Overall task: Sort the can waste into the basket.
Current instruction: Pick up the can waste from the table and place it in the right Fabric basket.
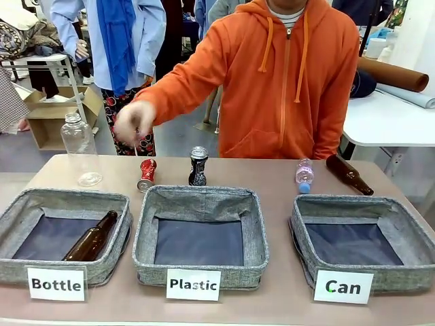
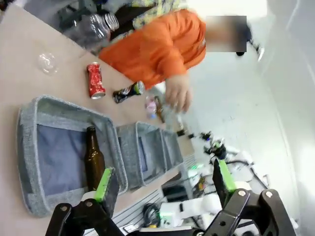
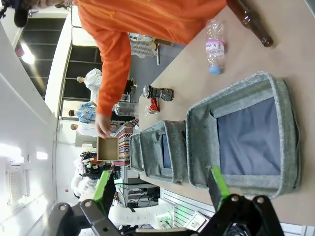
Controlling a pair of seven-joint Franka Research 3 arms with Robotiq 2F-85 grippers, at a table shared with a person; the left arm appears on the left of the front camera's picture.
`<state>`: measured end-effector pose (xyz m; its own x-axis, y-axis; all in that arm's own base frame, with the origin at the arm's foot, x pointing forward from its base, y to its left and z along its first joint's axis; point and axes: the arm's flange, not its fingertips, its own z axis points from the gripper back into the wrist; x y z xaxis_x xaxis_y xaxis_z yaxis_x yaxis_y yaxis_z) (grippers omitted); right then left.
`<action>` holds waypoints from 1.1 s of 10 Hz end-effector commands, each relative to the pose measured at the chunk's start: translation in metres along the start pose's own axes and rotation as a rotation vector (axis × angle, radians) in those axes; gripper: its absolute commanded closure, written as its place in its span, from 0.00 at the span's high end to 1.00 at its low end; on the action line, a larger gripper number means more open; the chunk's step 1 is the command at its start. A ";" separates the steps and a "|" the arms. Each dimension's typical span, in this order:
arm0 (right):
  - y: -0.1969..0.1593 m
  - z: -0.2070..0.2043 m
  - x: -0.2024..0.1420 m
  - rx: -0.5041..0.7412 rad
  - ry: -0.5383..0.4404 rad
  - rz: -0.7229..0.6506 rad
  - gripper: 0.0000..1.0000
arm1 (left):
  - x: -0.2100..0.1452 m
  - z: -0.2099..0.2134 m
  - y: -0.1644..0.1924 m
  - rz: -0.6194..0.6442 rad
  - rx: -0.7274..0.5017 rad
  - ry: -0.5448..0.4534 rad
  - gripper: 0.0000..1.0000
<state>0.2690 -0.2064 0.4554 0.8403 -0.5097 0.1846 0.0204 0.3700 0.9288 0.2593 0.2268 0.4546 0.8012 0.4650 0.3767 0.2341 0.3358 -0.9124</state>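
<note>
A black crushed can (image 1: 198, 166) (image 2: 127, 92) (image 3: 159, 92) with a silver top stands behind the middle basket. Just left of it stands a red crushed can (image 1: 147, 174) (image 2: 95, 80) (image 3: 153, 105). The grey basket labelled "Can" (image 1: 413, 234) (image 3: 283, 115) sits at the right, with nothing inside. My left gripper (image 2: 162, 183) is open, short of the left basket. My right gripper (image 3: 160, 184) is open too, short of the "Can" basket. The person's hand (image 1: 134, 122) hovers above the red can, holding nothing.
The "Bottle" basket (image 1: 20, 204) (image 2: 29, 147) holds a brown glass bottle (image 1: 92, 238) (image 2: 93, 160). The "Plastic" basket (image 1: 255, 234) is in the middle. A clear plastic bottle (image 1: 80, 149), a small water bottle (image 1: 304, 174) (image 3: 215, 46) and another brown bottle (image 1: 349, 174) (image 3: 250, 20) are behind the baskets.
</note>
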 end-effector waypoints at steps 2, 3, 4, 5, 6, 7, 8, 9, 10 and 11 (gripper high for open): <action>0.000 0.000 0.003 0.025 -0.012 0.026 1.00 | 0.001 -0.109 -0.062 -0.210 0.175 0.224 1.00; 0.000 0.000 0.003 0.025 -0.012 0.026 1.00 | -0.006 -0.156 -0.078 -0.296 0.212 0.308 1.00; 0.000 0.000 0.003 0.025 -0.012 0.026 1.00 | -0.014 -0.206 -0.089 -0.350 0.260 0.363 1.00; 0.000 0.000 0.003 0.025 -0.012 0.026 1.00 | -0.020 -0.250 -0.091 -0.398 0.304 0.428 1.00; 0.000 0.000 0.003 0.025 -0.012 0.026 1.00 | -0.026 -0.291 -0.087 -0.415 0.352 0.509 1.00; 0.000 0.000 0.003 0.025 -0.012 0.026 1.00 | -0.034 -0.324 -0.078 -0.429 0.416 0.527 1.00; 0.000 0.000 0.003 0.025 -0.012 0.026 1.00 | -0.037 -0.338 -0.075 -0.463 0.457 0.476 1.00; 0.000 0.000 0.003 0.025 -0.012 0.026 1.00 | -0.028 -0.333 -0.078 -0.418 0.455 0.419 1.00; 0.000 0.000 0.003 0.025 -0.012 0.026 1.00 | -0.057 -0.333 -0.086 -0.471 0.401 0.518 1.00; 0.000 0.000 0.003 0.025 -0.012 0.026 1.00 | -0.057 -0.333 -0.086 -0.471 0.401 0.518 1.00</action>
<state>0.2694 -0.2059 0.4556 0.8410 -0.5084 0.1849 0.0206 0.3716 0.9282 0.3909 -0.1041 0.4505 0.8444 -0.1863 0.5023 0.4599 0.7331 -0.5011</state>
